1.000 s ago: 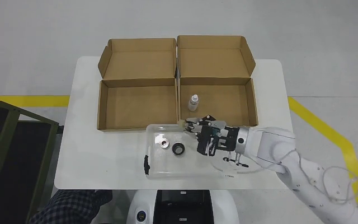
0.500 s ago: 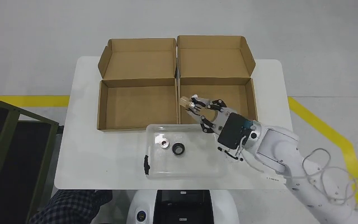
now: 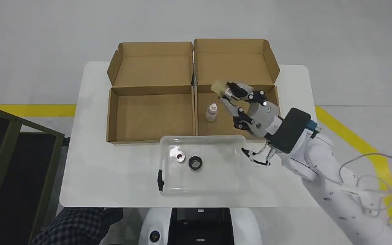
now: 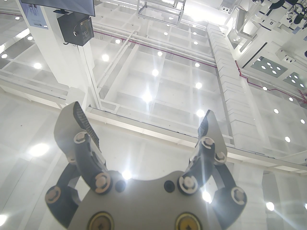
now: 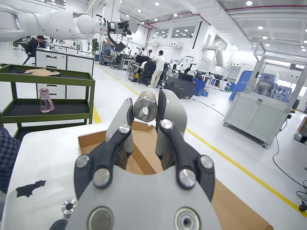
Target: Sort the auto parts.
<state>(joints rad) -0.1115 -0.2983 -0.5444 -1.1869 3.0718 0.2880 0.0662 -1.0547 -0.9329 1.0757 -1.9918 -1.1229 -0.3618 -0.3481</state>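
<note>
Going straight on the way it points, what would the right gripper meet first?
Probably nothing close. The right gripper, jaws shut on a metal part, points over the open lid of the right cardboard box toward open space. Height is unclear; it might graze the lid.

No legible text (column poster (image 4: 33,15) print too small).

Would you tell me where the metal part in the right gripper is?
Top view: the metal part sits in the right gripper's jaws above the right cardboard box, near the white bottle.
</note>
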